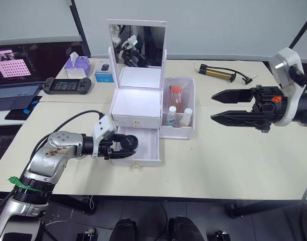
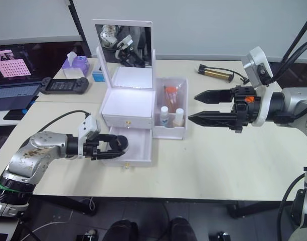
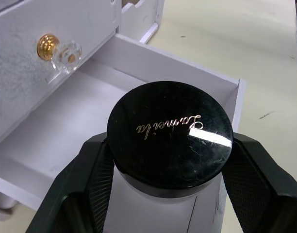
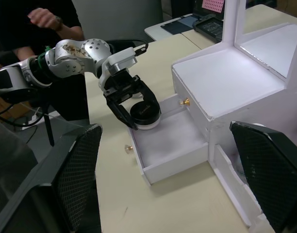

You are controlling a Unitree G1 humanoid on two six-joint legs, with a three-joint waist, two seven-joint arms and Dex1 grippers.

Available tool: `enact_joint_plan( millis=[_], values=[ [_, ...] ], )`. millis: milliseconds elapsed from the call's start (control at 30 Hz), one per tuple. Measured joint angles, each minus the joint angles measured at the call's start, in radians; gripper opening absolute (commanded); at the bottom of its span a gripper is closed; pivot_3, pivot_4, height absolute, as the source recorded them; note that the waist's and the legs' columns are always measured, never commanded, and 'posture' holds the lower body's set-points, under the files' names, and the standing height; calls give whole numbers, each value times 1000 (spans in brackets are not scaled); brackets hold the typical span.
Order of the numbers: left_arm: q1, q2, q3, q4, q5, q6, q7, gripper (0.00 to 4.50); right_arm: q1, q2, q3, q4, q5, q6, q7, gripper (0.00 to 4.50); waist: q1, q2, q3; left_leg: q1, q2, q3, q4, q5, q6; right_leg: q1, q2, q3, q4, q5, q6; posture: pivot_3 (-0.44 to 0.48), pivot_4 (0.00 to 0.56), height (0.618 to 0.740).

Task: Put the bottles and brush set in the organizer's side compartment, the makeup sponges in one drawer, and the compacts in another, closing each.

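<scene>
Right now my left gripper has its fingers clamped on one compact, black lid up with gold script on it, held over the left edge of the open lower drawer of the organizer. From the left wrist view the compact sits above the drawer's interior, not resting on the floor as far as I can tell. What I can see of the drawer's inside is bare white. The upper drawer is pushed in, gold knob showing.

The side compartment on the organizer's right holds the two bottles, white caps up, at its front, and the brush set standing behind them, orange-pink tips visible. The mirror stands upright at the back.

My right gripper hovers off to the right of the organizer, well apart from it, fingers spread wide and holding nothing, pointing toward the side compartment.

On the counter at the far back there's a small hand pump, and on the left a tissue box, a game controller and a laptop. In the right wrist view a person's hand shows behind the left arm.
</scene>
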Motion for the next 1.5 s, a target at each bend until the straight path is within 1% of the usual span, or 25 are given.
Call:
enact_joint_plan(
  millis=[233, 300, 400, 667, 867, 1033, 1100, 1200, 1267, 1300, 1367, 1433, 1500],
  values=[
    [21, -2, 2, 21, 21, -30, -17, 2898, -3, 1, 1, 4, 0, -1, -20, 4500, 2, 0, 0, 0, 0, 0, 0, 0, 0, 0, 0, 0, 0, 0, 0, 0, 150, 701],
    [27, -2, 8, 21, 23, -34, -23, 3619, -3, 1, 2, 6, 0, -2, -20, 4500, 2, 0, 0, 0, 0, 0, 0, 0, 0, 0, 0, 0, 0, 0, 0, 0, 150, 701],
    [33, -1, 15, 19, 22, -34, -32, 4456, -3, 1, 6, 6, 0, -6, -20, 4500, 2, 0, 0, 0, 0, 0, 0, 0, 0, 0, 0, 0, 0, 0, 0, 0, 150, 701],
    [33, -1, 46, 17, 12, -18, -37, 4456, -6, 2, 11, 11, -1, -11, -18, 4500, 2, 0, 0, 0, 0, 0, 0, 0, 0, 0, 0, 0, 0, 0, 0, 0, 150, 701],
    [33, 11, 169, -5, -89, 71, -24, 4456, -17, 3, 17, 23, -1, -25, -10, 4500, 1, 0, 0, 0, 0, 0, 0, 0, 0, 0, 0, 0, 0, 0, 0, 0, 150, 701],
    [67, 40, 327, -38, -161, 143, 31, 4456, -34, 3, 41, 30, -3, -29, 1, 4500, -4, 0, 0, 0, 1, -1, 0, 0, 0, 0, 0, 0, 0, 0, 0, 0, 150, 701],
    [114, 55, 387, -43, -166, 146, 61, 4456, -39, 4, 50, 33, -4, -36, 17, 4500, -8, 0, 0, 1, 1, -1, 0, 0, 0, 0, 0, 0, 1, 0, 0, 0, 150, 701],
    [254, 91, 485, -42, -125, 133, 114, 4456, -49, 1, 90, 49, -29, -64, 61, 4500, -17, 0, 0, 2, 1, 0, -1, 0, 0, 0, 0, 0, 0, 0, 0, 0, 150, 701],
    [358, 92, 565, -48, -110, 123, 143, 4456, -56, 2, 120, 73, -51, -75, 87, 4500, -19, 0, 0, 2, 2, 0, -1, 0, 0, 0, 0, -1, 1, 0, 0, 0, 150, 701],
    [423, 84, 619, -72, -110, 120, 153, 4456, -69, 8, 141, 91, -65, -83, 102, 4500, -21, 0, 0, 1, 2, 0, -1, 0, 0, -1, 0, 0, 0, 0, -1, 0, 150, 701],
    [511, 56, 696, -118, -114, 118, 172, 4456, -93, 15, 168, 120, -88, -101, 126, 4500, -18, 0, 0, 2, 2, 0, -1, 0, 0, -1, -2, -1, 0, 0, -1, 0, 150, 701],
    [592, -3, 776, -168, -122, 101, 203, 4456, -131, 33, 202, 149, -115, -125, 155, 4500, -16, 0, 0, 2, 2, 0, -1, 0, 0, 0, -2, -1, 0, 0, -1, 0, 150, 701],
    [664, -63, 824, -196, -121, 77, 237, 4456, -157, 51, 232, 177, -142, -149, 182, 4500, -9, 0, 0, 2, 1, 0, 0, 0, 0, 0, -2, -2, 0, 0, -1, 0, 150, 701]
  ],
)
